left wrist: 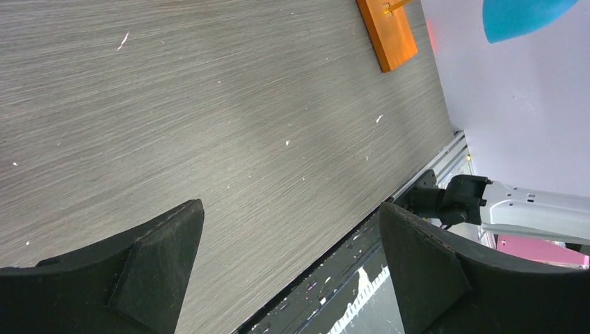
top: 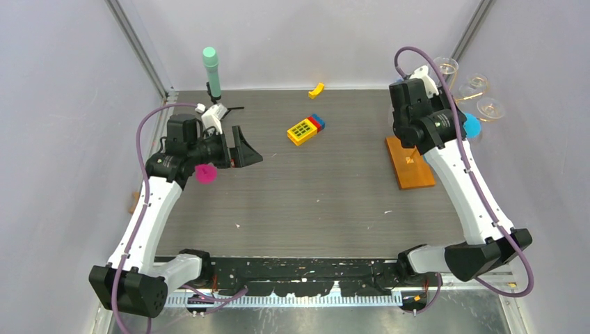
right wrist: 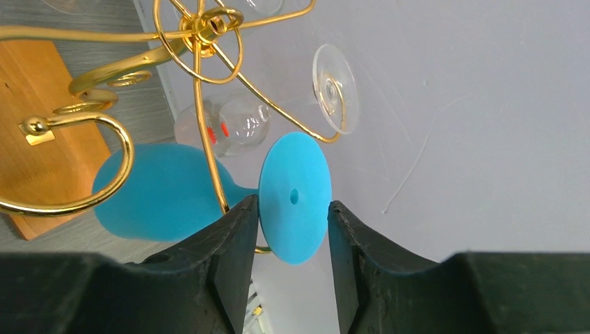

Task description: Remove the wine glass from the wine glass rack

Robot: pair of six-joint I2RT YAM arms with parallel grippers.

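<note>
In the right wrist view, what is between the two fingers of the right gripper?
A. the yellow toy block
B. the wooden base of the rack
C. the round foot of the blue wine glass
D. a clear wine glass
C: the round foot of the blue wine glass sits between the fingers of the right gripper, beside the gold wine glass rack.

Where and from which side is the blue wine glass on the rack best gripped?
Probably the flat round foot of the blue wine glass, pinched across its rim from the side: the glass hangs upside down, foot uppermost and above the gold wires of the rack.
</note>
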